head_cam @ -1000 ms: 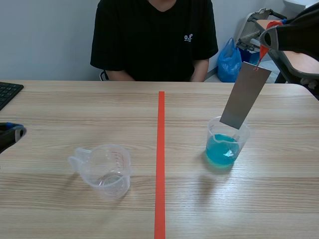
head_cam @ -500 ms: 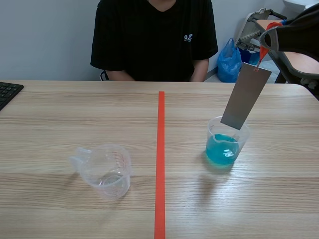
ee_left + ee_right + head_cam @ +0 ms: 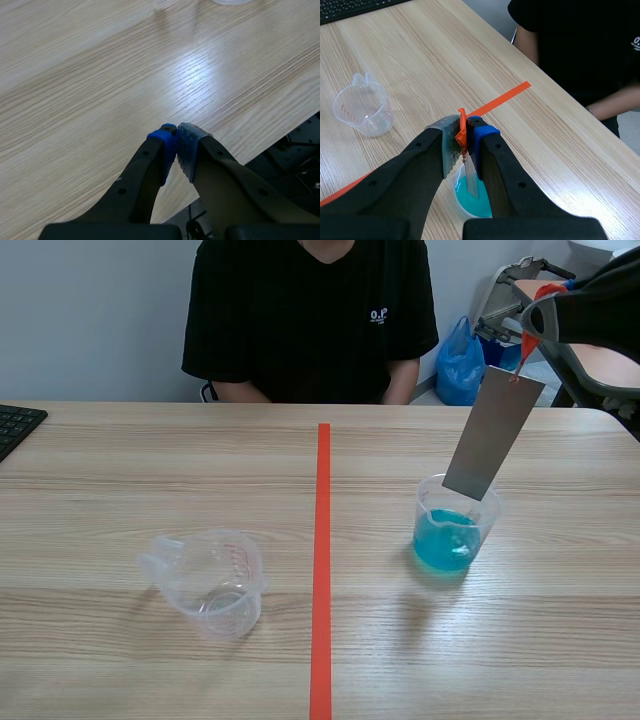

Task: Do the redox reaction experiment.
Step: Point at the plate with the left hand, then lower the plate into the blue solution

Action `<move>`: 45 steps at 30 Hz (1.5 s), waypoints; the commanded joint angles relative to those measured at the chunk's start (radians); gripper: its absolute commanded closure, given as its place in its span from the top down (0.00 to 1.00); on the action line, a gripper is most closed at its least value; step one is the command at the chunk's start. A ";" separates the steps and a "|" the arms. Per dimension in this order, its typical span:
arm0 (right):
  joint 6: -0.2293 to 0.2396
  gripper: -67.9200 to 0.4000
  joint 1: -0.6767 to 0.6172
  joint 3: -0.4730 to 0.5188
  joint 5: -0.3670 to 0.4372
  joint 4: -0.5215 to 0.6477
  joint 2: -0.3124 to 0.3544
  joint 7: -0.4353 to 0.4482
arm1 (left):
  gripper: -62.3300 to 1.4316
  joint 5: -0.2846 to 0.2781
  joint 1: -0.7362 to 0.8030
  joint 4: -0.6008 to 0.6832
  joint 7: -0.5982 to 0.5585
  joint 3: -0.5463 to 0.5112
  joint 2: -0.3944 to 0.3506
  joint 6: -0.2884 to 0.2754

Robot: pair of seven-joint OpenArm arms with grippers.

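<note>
Scene view: the right gripper [image 3: 533, 328] pinches the strip [image 3: 493, 430] by its orange tab [image 3: 527, 344]. The strip hangs tilted below the gripper with its end at the rim of the blue cup [image 3: 455, 535], and should be lowered slowly and centred, lest the cup tip. Left wrist view: the left gripper [image 3: 176, 142] is pressed together, empty, above the surface [image 3: 75, 75]. Right wrist view: the cup lies beneath the gripper; the shirt logo [image 3: 635, 44] is too small to read.

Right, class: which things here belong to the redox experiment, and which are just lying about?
In use: metal strip, in the right jaws; cup of blue liquid; clear measuring cup.
Lying about: keyboard; blue bag.
</note>
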 commanded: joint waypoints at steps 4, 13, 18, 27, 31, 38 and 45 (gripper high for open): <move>0.004 0.03 0.012 0.021 0.012 0.010 0.018 0.009 | 0.08 0.030 0.055 0.060 -0.057 -0.056 0.034 -0.002; 0.004 0.03 0.012 0.020 0.012 0.010 0.013 0.005 | 0.08 0.101 0.100 0.105 -0.059 -0.095 0.062 -0.002; 0.004 0.03 0.012 0.020 0.006 -0.003 -0.006 0.003 | 0.08 0.112 0.100 0.106 -0.058 -0.095 0.062 -0.003; 0.015 0.03 0.012 0.018 -0.062 -0.065 -0.085 0.004 | 0.08 0.111 0.100 0.106 -0.047 -0.095 0.062 -0.003; 0.015 0.03 0.012 0.016 -0.087 -0.093 -0.123 0.005 | 0.08 0.111 0.100 0.106 -0.047 -0.095 0.062 -0.003; 0.015 0.03 0.015 0.006 -0.154 -0.156 -0.185 0.012 | 0.08 0.111 0.100 0.106 -0.047 -0.095 0.062 -0.003; 0.015 0.03 0.045 -0.059 -0.194 -0.223 -0.224 0.020 | 0.08 0.111 0.100 0.106 -0.047 -0.095 0.062 -0.003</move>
